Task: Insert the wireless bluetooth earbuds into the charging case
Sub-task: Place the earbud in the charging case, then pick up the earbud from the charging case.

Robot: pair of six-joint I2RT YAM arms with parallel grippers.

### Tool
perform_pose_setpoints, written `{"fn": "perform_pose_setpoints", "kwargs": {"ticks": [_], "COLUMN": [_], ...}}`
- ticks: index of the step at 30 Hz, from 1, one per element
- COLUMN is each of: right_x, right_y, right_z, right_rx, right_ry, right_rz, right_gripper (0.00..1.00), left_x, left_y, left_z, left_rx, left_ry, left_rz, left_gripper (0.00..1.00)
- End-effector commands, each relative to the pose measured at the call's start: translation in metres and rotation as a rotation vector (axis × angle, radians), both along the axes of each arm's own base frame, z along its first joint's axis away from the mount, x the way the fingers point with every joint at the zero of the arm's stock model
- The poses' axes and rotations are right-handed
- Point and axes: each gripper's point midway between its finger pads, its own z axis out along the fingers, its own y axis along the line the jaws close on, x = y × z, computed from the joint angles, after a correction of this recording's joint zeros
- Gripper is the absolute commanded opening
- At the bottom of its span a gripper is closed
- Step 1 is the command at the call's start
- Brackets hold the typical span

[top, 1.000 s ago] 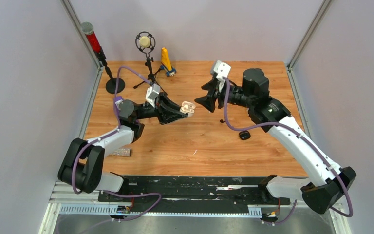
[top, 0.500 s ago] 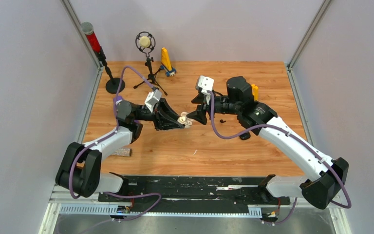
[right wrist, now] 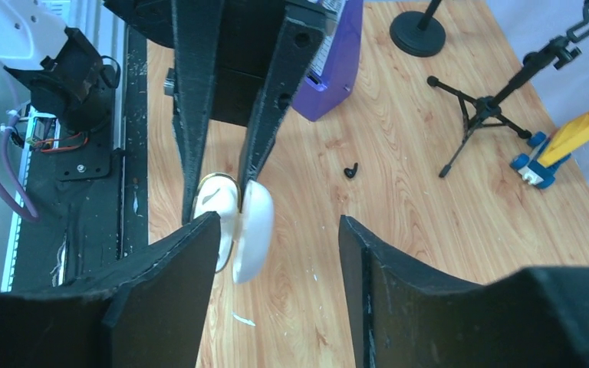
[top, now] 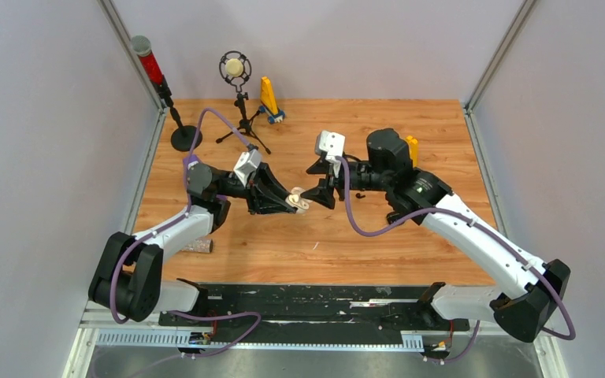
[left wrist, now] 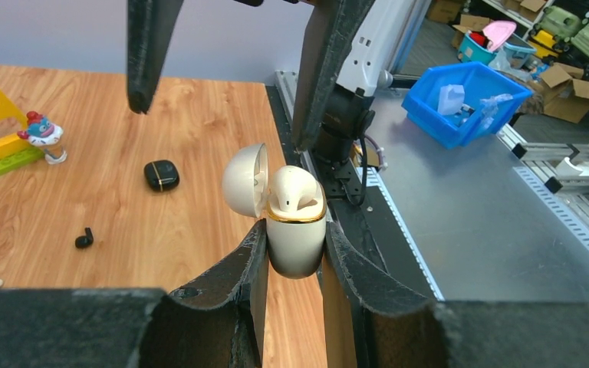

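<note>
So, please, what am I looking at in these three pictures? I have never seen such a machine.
These are two robot arms bolted to a metal frame at the front edge of a wooden table. One picture looks down from above. The other two come from a small camera on each wrist, so each arm's own black fingers fill the bottom of its picture.

The left end effector is clamped on an open white case, which seems to hold one white earbud. The right end effector is open and sits close in front of that case. On the table lie a black case and a loose black earbud.
</note>
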Motion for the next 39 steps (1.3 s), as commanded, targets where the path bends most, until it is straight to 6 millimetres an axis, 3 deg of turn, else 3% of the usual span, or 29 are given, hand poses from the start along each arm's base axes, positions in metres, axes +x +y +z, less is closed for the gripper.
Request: {"fn": "perform_pose_setpoints", "kwargs": {"ticks": [1, 6, 9, 13, 18, 21, 26, 39], "right_x": [-0.001, -0.001, 0.001, 0.002, 0.016, 0.025, 0.037, 0.034], "right_y": [0.005, 0.007, 0.012, 0.026, 0.036, 0.034, 0.026, 0.025], "right_z": [0.018, 0.056, 0.064, 0.047, 0.012, 0.002, -0.008, -0.019], "right_rx": [-0.004, 0.048, 0.076, 0.071, 0.017, 0.011, 0.051, 0.067], "right_ry": [-0.068, 0.001, 0.084, 0.22, 0.299, 0.326, 0.405, 0.479], "right_rz": [0.016, -0.027, -0.053, -0.045, -0.083, -0.148, -0.256, -0.255], "right_gripper": [0.56, 0.5, 0.49, 0.4, 0.38, 0.37, 0.25, 0.27], "left_x": [-0.004, 0.018, 0.041, 0.058, 0.058, 0.059, 0.065, 0.061], "left_y": [0.003, 0.001, -0.002, -0.002, 0.0, 0.002, 0.005, 0.012], "left_z": [0.002, -0.006, -0.018, -0.032, -0.034, -0.032, -0.03, -0.022], "left_rx": [-0.008, 0.003, 0.023, 0.041, 0.043, 0.039, 0.028, -0.002], "left_ry": [-0.06, -0.009, 0.038, 0.062, 0.045, 0.037, 0.027, -0.029], "left_rz": [-0.01, 0.082, 0.189, 0.275, 0.286, 0.3, 0.336, 0.323], "left_gripper": [0.05, 0.03, 0.03, 0.02, 0.02, 0.02, 0.02, 0.04]}}
